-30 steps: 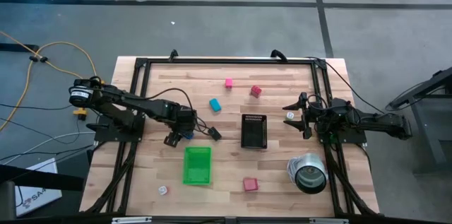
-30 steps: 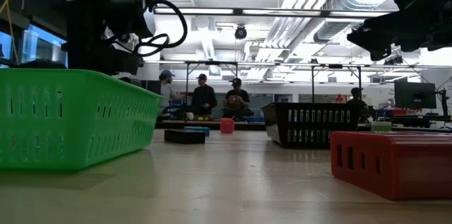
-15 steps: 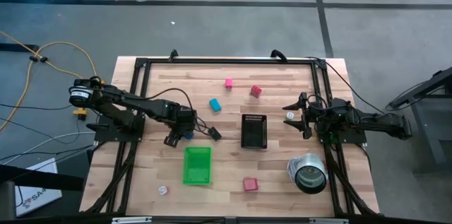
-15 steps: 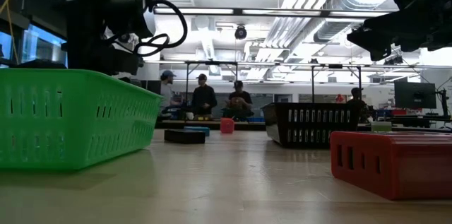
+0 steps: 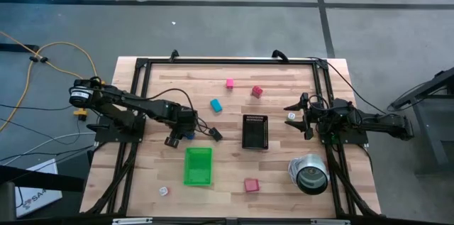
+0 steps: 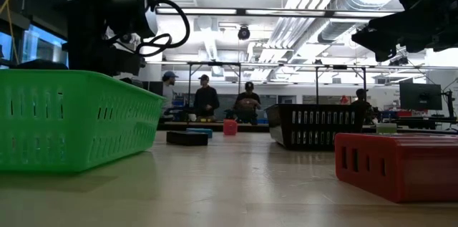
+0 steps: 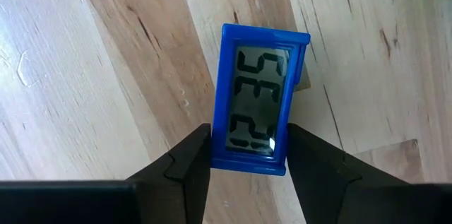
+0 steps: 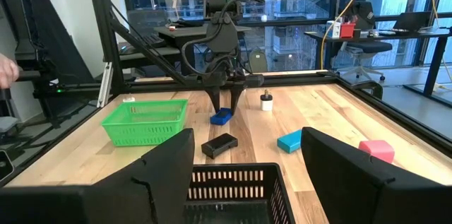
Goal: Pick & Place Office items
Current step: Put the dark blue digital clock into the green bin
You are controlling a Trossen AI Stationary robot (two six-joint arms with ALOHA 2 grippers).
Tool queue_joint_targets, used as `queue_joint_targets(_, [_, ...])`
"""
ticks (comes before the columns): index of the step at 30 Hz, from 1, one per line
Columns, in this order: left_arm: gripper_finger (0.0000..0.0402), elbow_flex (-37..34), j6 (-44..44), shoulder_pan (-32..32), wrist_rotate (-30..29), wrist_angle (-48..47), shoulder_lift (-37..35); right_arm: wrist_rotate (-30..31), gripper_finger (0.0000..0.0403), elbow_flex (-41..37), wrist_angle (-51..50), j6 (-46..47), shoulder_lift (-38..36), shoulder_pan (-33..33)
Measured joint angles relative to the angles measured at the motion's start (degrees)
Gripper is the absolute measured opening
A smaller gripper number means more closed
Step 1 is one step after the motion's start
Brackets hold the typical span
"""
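Viewing mid-frame, we see the left tool (image 7: 248,155) pinching a dark blue rectangular clock (image 7: 258,98) on the grained wooden bench (image 7: 106,75); the right tool (image 8: 247,155) stands wide.

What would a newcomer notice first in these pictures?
First, the bright green tray near the table's front edge, left of centre. Next, the left gripper, with its fingers on either side of a small dark blue clock with a digit display, on the wood just beyond the tray. The shiny silver can at the front right also catches the eye.
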Motion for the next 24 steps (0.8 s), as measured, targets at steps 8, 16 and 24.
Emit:
queue_joint_targets(8, [0.0155, 0.0, -0.5, 0.0, -0.2, 0.0, 0.0, 0.0, 0.0248, 0.0, 0.0, 0.0, 0.0, 0.0])
queue_joint_targets(16, [0.0155, 0.0, -0.9, 0.0, -0.5, 0.0, -0.5, 0.0, 0.0248, 0.0, 0.0, 0.0, 0.0, 0.0])
queue_joint_targets(24, [0.0155, 1.4, -0.9, 0.0, -4.2, -2.5, -4.5, 0.0, 0.0248, 0.0, 0.0, 0.0, 0.0, 0.0])
